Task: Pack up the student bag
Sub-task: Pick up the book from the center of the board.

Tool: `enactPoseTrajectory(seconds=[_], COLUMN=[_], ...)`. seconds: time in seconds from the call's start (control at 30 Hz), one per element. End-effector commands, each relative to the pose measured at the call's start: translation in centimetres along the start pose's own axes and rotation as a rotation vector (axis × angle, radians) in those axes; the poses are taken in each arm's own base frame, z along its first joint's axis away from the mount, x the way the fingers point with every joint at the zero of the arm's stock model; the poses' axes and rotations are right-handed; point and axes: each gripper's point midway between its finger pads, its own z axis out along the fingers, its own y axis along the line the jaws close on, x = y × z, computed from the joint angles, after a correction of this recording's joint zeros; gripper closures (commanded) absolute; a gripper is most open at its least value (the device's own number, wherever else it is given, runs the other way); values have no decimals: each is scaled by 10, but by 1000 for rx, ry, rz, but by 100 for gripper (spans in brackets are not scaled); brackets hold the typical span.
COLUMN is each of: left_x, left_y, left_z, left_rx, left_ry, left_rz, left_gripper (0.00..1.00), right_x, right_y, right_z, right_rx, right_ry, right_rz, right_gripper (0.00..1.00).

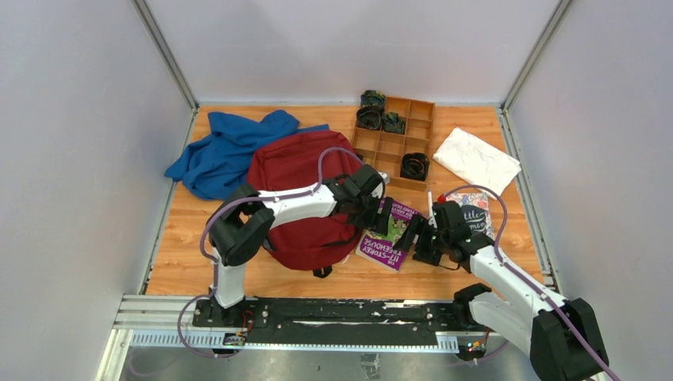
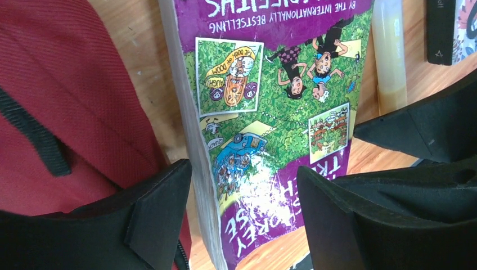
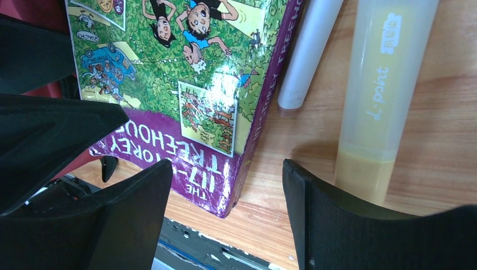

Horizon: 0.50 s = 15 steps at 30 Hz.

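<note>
The student bag (image 1: 298,198) lies flat in the middle of the table, a dark red backpack with black straps; its fabric fills the left of the left wrist view (image 2: 67,84). A purple and green paperback (image 1: 389,238) lies against the bag's right side. My left gripper (image 1: 382,218) is low over the book (image 2: 270,112), open, its fingers (image 2: 163,208) straddling the page edge without touching. From the right, my right gripper (image 1: 414,238) stands open around the book's near corner (image 3: 225,185), with a gap on both sides.
A white pen (image 3: 309,50) and a clear tube of pale yellow liquid (image 3: 382,84) lie just right of the book. A patterned book (image 1: 474,210) sits to the right of them. A blue garment (image 1: 226,151), a wooden divider tray (image 1: 397,139) with dark coils, and a white cloth (image 1: 476,159) lie at the back.
</note>
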Motion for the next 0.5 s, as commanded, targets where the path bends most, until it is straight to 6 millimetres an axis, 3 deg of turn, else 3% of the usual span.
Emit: enactPoseTrajectory(seconds=[0.0, 0.1, 0.37, 0.47], left_x=[4, 10, 22, 29], left_y=[-6, -7, -22, -22], left_z=[10, 17, 24, 31], left_rx=[40, 61, 166, 179], left_ry=[17, 42, 84, 121], left_rz=[-6, -8, -37, -55], left_gripper=[24, 23, 34, 30], right_x=[3, 4, 5, 6], right_y=[-2, 0, 0, 0], right_z=[4, 7, 12, 14], right_rx=[-13, -24, -24, -29], right_ry=[9, 16, 32, 38], right_rz=[37, 44, 60, 68], right_gripper=[24, 24, 25, 26])
